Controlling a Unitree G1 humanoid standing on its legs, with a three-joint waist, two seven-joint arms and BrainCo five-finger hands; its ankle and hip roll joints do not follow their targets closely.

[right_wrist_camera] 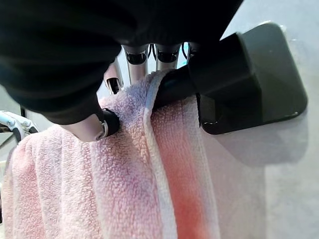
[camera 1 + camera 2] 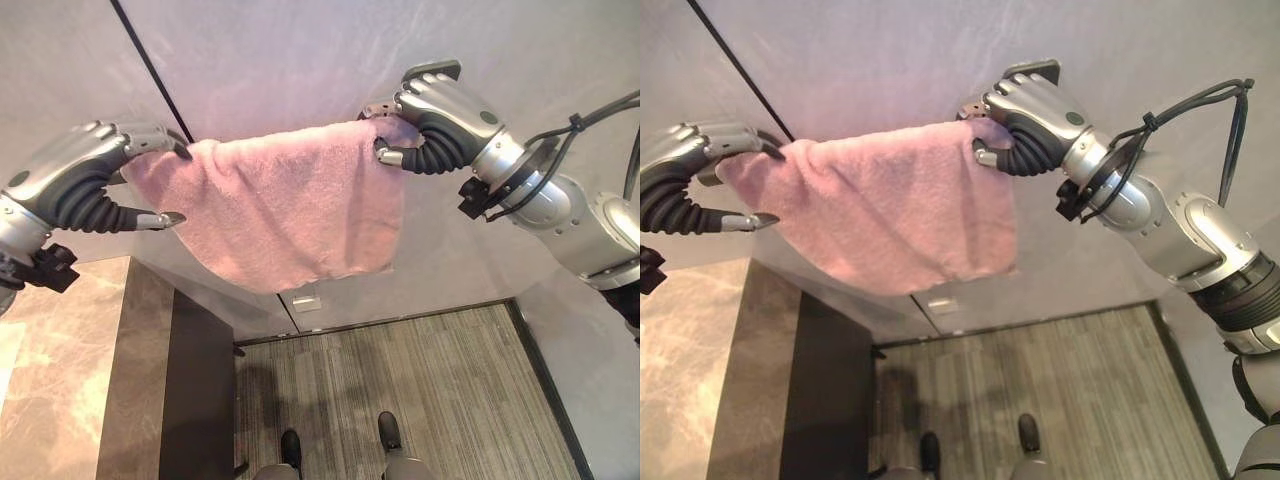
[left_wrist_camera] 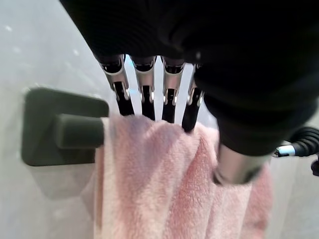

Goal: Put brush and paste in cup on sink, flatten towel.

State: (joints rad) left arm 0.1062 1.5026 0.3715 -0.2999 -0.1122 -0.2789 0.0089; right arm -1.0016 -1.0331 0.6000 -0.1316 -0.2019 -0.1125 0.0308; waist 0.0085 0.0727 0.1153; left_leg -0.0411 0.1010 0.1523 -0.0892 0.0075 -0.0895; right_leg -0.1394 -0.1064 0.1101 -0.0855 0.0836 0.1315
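A pink towel (image 2: 280, 210) hangs draped over a dark wall bar, sagging in the middle, its lower edge uneven. My left hand (image 2: 70, 180) is at the towel's left end, with its fingers (image 3: 149, 97) hooked over the top edge and its thumb (image 3: 239, 164) on the front of the cloth. At the right end, my right hand (image 2: 445, 120) has its fingers curled over the towel and bar beside the bar's dark bracket (image 1: 249, 74), and its thumb (image 1: 97, 124) presses into the cloth. The left bracket (image 3: 55, 127) shows next to the left hand's fingers.
The towel bar is fixed to a pale grey wall (image 2: 300, 60). A marble counter (image 2: 50, 380) with a dark side panel (image 2: 200, 400) lies at the lower left. Striped carpet floor (image 2: 420, 370) spreads below, and a small white wall socket (image 2: 306, 302) sits under the towel.
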